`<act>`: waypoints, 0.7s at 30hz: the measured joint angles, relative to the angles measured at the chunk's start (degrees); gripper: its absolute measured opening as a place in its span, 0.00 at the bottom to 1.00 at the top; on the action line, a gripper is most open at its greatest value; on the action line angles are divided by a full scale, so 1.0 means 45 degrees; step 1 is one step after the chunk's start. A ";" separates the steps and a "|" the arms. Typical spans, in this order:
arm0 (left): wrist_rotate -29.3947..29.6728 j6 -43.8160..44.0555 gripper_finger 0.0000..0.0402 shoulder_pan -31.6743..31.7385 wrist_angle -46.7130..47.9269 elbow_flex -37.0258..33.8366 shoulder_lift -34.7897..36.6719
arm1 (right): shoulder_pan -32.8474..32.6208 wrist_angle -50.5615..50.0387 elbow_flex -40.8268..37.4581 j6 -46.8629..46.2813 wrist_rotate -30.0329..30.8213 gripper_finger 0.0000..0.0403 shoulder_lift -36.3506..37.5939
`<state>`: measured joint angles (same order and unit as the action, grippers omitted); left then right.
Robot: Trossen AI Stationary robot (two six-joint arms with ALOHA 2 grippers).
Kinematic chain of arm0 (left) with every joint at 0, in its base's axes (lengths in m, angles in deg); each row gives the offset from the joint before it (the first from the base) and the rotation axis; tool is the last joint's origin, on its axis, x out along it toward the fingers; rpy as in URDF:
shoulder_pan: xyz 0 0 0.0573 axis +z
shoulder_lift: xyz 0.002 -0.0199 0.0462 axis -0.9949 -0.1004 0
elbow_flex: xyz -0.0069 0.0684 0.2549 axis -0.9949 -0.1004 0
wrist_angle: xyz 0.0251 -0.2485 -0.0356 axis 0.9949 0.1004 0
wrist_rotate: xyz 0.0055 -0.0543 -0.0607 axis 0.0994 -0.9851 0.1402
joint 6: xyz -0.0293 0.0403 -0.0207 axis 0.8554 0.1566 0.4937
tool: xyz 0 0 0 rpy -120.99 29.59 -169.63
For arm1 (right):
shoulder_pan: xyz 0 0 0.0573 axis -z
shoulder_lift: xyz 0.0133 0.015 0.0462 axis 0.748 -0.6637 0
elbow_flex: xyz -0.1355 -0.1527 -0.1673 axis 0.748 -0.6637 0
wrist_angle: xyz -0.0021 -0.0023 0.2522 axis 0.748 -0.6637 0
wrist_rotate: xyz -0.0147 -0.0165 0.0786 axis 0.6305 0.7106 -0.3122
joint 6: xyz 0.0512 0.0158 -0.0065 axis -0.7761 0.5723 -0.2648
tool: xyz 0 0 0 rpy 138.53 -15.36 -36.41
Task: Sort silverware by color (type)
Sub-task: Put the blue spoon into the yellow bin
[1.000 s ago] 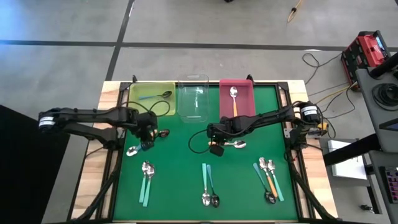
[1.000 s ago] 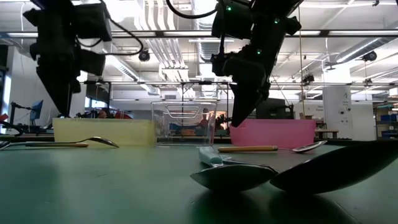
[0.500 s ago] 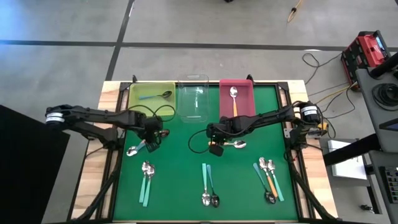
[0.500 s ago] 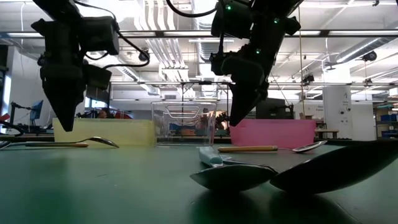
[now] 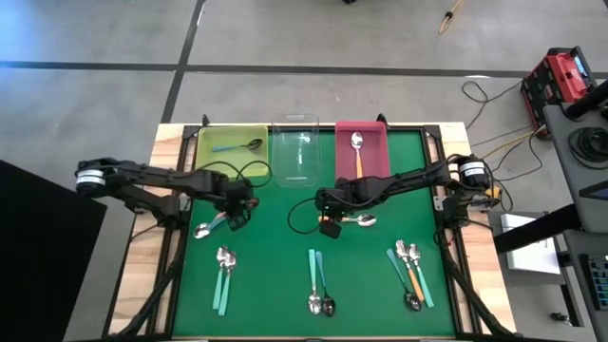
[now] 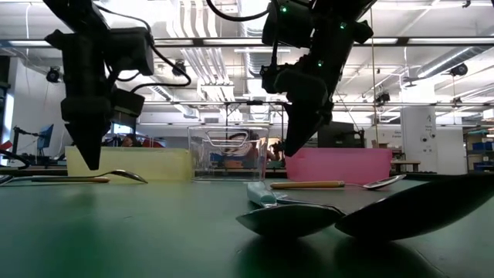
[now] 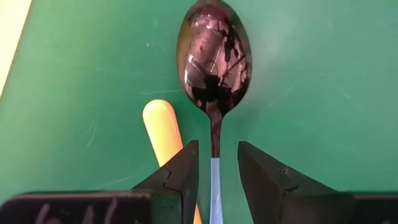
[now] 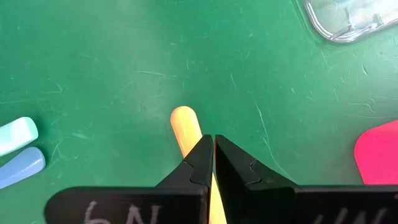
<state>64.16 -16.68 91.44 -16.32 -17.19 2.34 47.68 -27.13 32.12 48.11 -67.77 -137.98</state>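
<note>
Directly below the left gripper (image 7: pixel 215 163), near the left edge of the green-covered table (image 5: pixel 275 256): a spoon with a dark, mirror-like bowl and a thin pale-blue handle (image 7: pixel 214 74). Handle running straight back between the two dark fingers (image 7: pixel 180 171), bowl pointing forward beyond the tips. Fingers parted, one on each side of the handle, not yet touching it. Just beside it, a second handle, orange and round-ended (image 7: pixel 163 127), lying at a slight angle and passing under one finger. Likely next: closing on the pale-blue handle alone, so the orange one so near is the risk.

Nearer the table's middle, the right gripper (image 8: pixel 212 149), fingers pressed together, above an orange spoon handle (image 8: pixel 185 127) that runs back beneath them; contact with it not discernible. At the far edge, three trays: yellow (image 5: pixel 228 141), clear (image 5: pixel 296 150), pink (image 5: pixel 361 152).
</note>
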 joint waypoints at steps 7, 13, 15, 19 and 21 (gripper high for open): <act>-0.0010 -0.0117 0.26 0.0005 -0.0196 0.0000 -0.0434 | 0.0000 0.0000 0.0000 0.0000 0.0000 0.02 0.0000; -0.0003 -0.0102 0.34 0.0005 -0.0390 0.0000 -0.0456 | 0.0000 0.0000 0.0000 0.0000 0.0005 0.02 0.0000; 0.0000 -0.0095 0.36 0.0005 -0.0422 0.0000 -0.0476 | 0.0000 0.0000 0.0000 0.0000 0.0005 0.02 0.0000; 0.0188 -0.0032 0.37 0.0005 -0.0486 0.0000 -0.0618 | 0.0000 0.0000 0.0000 -0.0004 0.0005 0.02 0.0000; 0.0216 -0.0034 0.37 0.0005 -0.0488 0.0000 -0.0744 | 0.0000 0.0000 0.0000 0.0000 0.0005 0.02 0.0004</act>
<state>65.13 -16.83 91.46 -18.52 -17.19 -1.00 47.68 -27.13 32.12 48.11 -67.75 -137.96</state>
